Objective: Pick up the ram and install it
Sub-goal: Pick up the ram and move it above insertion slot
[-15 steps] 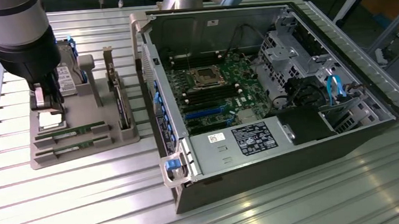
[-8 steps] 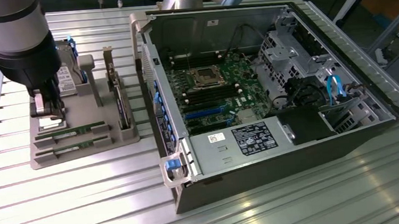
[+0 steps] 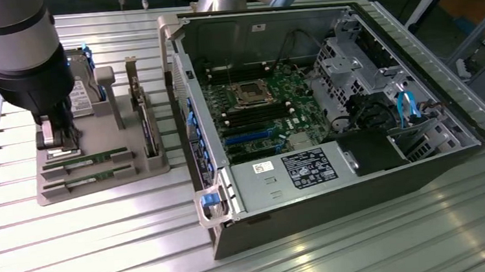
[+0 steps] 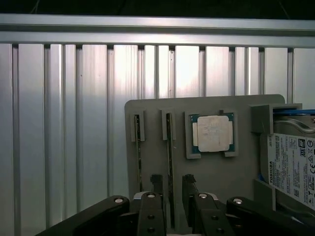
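Ram (image 4: 170, 142) on edge in grey tray (image 4: 236, 177) slot, under spread claw (image 4: 173, 179), unpinched

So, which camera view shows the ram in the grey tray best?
The exterior view: both ram sticks show their green long faces in the tray. The wrist view sees them edge-on, as thin dark strips, one below the open gripper.

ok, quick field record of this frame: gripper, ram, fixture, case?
gripper: open, fingers above the ram, not closed on it
ram: on edge in its fixture slot, not lifted
second stick: in the neighbouring slot, untouched
fixture: grey, also holds CPU chip and hard drive
PC case: open, motherboard exposed, on the exterior view's right of the fixture
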Robot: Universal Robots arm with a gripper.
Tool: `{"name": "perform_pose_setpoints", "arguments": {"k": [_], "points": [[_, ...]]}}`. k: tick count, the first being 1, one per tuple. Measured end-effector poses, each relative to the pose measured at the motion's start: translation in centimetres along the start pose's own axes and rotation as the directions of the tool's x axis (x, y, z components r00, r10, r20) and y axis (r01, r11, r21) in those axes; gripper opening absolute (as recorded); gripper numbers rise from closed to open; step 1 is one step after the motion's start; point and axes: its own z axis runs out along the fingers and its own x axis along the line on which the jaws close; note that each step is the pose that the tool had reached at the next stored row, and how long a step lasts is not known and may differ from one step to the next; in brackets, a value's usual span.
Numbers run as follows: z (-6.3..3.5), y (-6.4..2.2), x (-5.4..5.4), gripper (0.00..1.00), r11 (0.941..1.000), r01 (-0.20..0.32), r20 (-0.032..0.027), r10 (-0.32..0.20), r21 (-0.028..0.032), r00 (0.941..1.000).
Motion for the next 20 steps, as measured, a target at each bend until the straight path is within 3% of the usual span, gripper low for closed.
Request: {"name": "perform_pose_setpoints", "arguments": {"k": [12,20], "points": [[-0.05,0.06,1.7,0.30,1.0000,0.000,0.0007,0.000,0.0000,1.0000],[0.00,0.06,1.8,0.30,1.0000,0.000,0.0008,0.000,0.0001,1.0000]]}}
